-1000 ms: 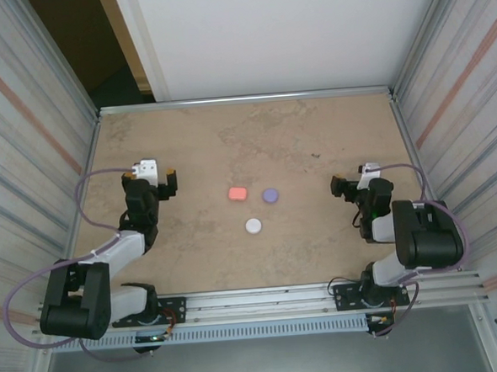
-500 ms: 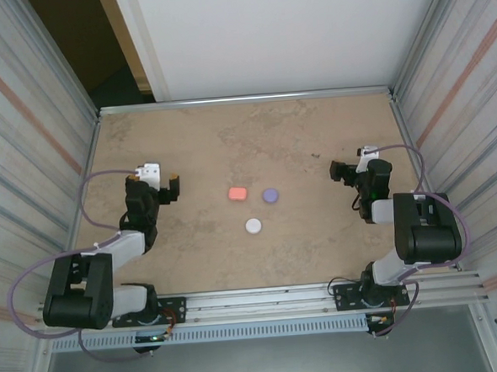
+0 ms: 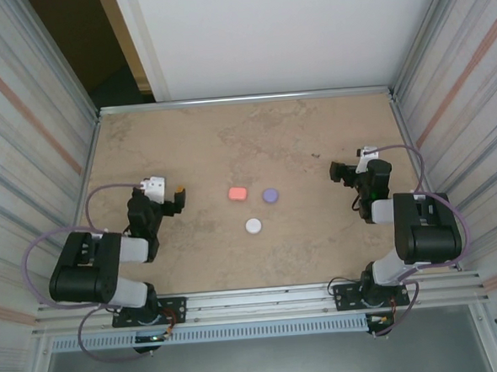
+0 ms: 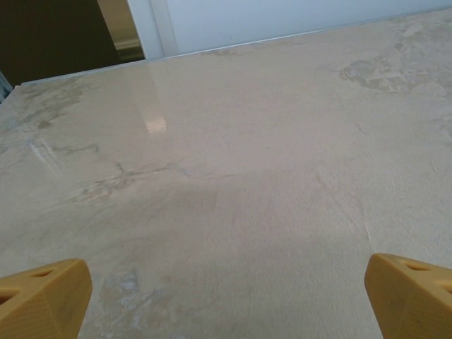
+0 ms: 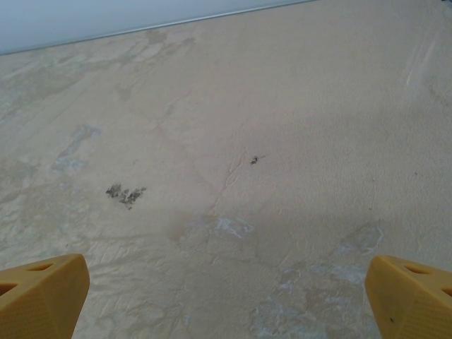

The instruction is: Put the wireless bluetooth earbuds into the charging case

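Observation:
Three small closed charging cases lie mid-table in the top view: a coral-pink case (image 3: 238,192), a purple case (image 3: 270,196) and a white case (image 3: 253,226). The earbuds are out of view. My left gripper (image 3: 173,201) is open, low over the table to the left of the pink case and well apart from it. My right gripper (image 3: 342,173) is open to the right of the purple case, also apart. In the left wrist view the left gripper (image 4: 226,300) has only bare tabletop between its yellow fingertips (image 4: 42,296). The right gripper (image 5: 226,300) likewise spans bare table.
The tan stone-patterned table (image 3: 254,135) is closed in by corrugated metal walls left and right and a white panel at the back. A metal rail (image 3: 264,303) with both arm bases runs along the near edge. A dark stain (image 5: 126,193) marks the surface ahead of the right gripper.
The left arm has folded back toward its base, and its gripper has shifted slightly right and nearer. The right gripper rose a little toward the back, then held still. The cases have not moved.

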Motion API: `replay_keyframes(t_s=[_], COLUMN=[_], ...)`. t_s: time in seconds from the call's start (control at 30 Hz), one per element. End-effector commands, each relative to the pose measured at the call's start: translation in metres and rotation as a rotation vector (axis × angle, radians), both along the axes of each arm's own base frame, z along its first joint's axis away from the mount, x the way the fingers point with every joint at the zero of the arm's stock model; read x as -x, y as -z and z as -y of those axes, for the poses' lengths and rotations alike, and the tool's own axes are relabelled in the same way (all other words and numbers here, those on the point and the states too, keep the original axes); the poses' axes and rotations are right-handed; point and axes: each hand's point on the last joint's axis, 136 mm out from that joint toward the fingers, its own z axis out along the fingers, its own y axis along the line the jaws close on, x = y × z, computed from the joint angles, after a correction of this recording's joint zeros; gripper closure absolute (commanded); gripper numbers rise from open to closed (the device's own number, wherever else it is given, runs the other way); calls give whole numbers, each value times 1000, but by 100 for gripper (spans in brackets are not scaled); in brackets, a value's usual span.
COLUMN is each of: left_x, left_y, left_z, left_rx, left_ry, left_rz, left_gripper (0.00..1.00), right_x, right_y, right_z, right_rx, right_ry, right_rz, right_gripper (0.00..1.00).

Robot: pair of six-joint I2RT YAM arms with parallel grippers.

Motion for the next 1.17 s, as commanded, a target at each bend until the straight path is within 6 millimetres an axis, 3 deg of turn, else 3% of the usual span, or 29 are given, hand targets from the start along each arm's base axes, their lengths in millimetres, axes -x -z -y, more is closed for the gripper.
replay_keyframes(t_s=[0.0,0.17,0.33,0.4,0.47,1.13], left_x=[0,-6,-33,-40,-40,-40], left_y=[-19,-14,-3,0,0,1], left_z=[-1,-6,-9,-20,-27,-27], left_rx=[2,7,0,55,86,83], left_ry=[10,-24,-44,-72,-86,-84], left_rz=[120,93,-60,-103,-106,-110], left_gripper=[1,1,1,1,1,1], right_x=[1,1,1,1,1,0], right_y=[3,3,3,3,3,3], right_z=[1,2,2,2,1,1], right_rx=[35,37,36,36,39,48], right_ry=[2,2,2,2,2,8], right_rz=[-9,-9,-9,-9,-9,-10], right_gripper=[1,1,1,1,1,1])
